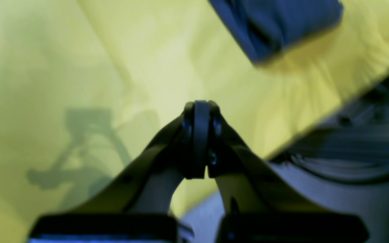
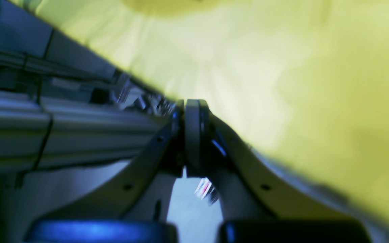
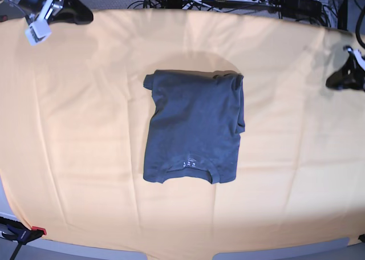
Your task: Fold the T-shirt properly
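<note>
T-shirt [image 3: 194,126] folded, mid-desk on orange cloth [image 3: 85,157] | left gripper [image 1: 201,140] and right gripper [image 2: 194,136] closed, empty, at far corners | risk: loose right sleeve fold may spring open

T-shirt [image 1: 275,27] blurred, cut off by top edge

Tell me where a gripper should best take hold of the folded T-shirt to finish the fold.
Probably the far folded edge of the T-shirt, near its two top corners, coming from above. That edge looks thick and slightly raised off the orange-yellow cloth, and the collar end lies nearest the camera, so it could fold toward that.
</note>
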Robot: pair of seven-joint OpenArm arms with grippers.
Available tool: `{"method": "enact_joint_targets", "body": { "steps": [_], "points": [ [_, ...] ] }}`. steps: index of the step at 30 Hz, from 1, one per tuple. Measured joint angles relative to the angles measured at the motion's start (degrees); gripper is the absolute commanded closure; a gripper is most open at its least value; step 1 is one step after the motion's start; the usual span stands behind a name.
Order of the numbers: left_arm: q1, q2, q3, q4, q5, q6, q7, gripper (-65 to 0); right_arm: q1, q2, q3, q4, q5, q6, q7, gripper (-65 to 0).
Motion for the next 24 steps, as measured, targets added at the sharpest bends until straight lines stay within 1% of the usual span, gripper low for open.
{"method": "enact_joint_targets", "body": {
  "steps": [2, 4, 6, 12, 14, 18, 20, 24],
  "points": [
    [4.3, -1.0, -1.3, 0.2, 0.1, -0.3, 0.0, 0.0, -3.2, 0.0, 0.0, 0.0, -0.1, 0.0, -0.1, 0.0],
    [8.5, -1.8, -3.1, 1.1, 0.1, 0.6, -0.2, 0.0, -6.1, 0.2, 0.0, 0.0, 0.1, 0.0, 0.2, 0.0],
    [12.6, -1.9, -5.0, 2.7, 0.2, 1.0, -0.3, 0.0, -9.4, 0.0, 0.0, 0.0, 0.1, 0.0, 0.1, 0.0],
    [25.8, -2.0, -7.9, 13.1, -0.3, 1.2, -0.7, 0.0, -17.2, 0.2, 0.0, 0.1, 0.1, 0.0, -1.0, 0.0],
    [30.6, -1.7, -7.9, 17.2, -0.3, 1.2, -0.8, 0.0, -20.0, 0.2, 0.0, 0.1, 0.1, 0.0, -2.4, 0.0],
    [40.2, 0.1, -7.9, 23.7, -0.3, 0.8, -0.8, 0.0, -24.6, 0.3, 0.0, 0.3, 0.1, 0.0, -2.6, 0.0],
    [44.0, 0.8, -7.9, 25.4, -0.3, -0.2, -0.8, 0.0, -24.4, 0.3, 0.0, 0.2, 0.1, 0.0, -2.6, 0.0],
    [48.6, 2.4, -6.6, 25.6, -0.3, -0.3, -0.8, 0.0, -24.3, 0.3, 0.0, -1.4, 0.5, 0.0, -2.3, 0.0]
  ]
}}
